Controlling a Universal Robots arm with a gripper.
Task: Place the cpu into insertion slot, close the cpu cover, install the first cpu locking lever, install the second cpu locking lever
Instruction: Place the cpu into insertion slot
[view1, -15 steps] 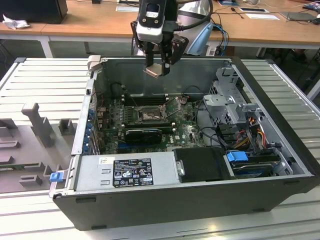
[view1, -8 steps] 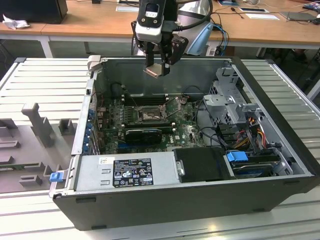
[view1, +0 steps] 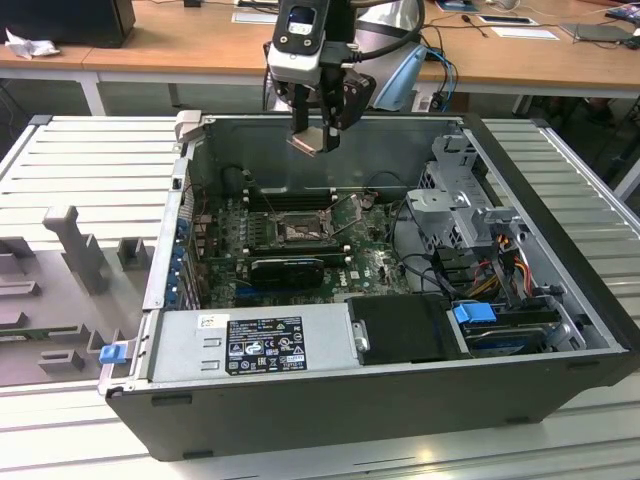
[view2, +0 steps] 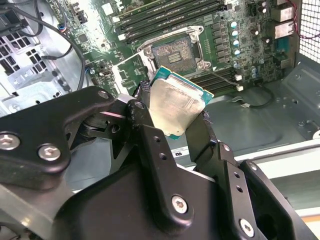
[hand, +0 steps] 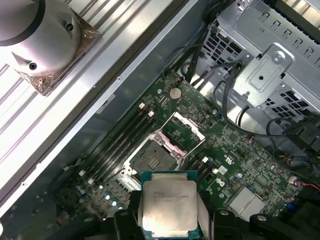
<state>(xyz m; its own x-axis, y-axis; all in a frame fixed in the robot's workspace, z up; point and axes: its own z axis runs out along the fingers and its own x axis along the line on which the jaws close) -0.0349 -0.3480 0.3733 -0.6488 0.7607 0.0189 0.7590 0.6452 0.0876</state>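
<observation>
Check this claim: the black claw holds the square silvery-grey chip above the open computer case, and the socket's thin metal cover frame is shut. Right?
No: the metal cover frame stands open beside the metal-rimmed socket, as the first wrist view shows. The claw does hold the chip above the case.

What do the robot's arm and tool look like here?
The tool is matte black: two jointed fingers built from flat angular links, dotted with silvery screw heads and small holes. In the exterior view the arm is rounded silvery-grey metal with a pale blue joint cap.
</observation>
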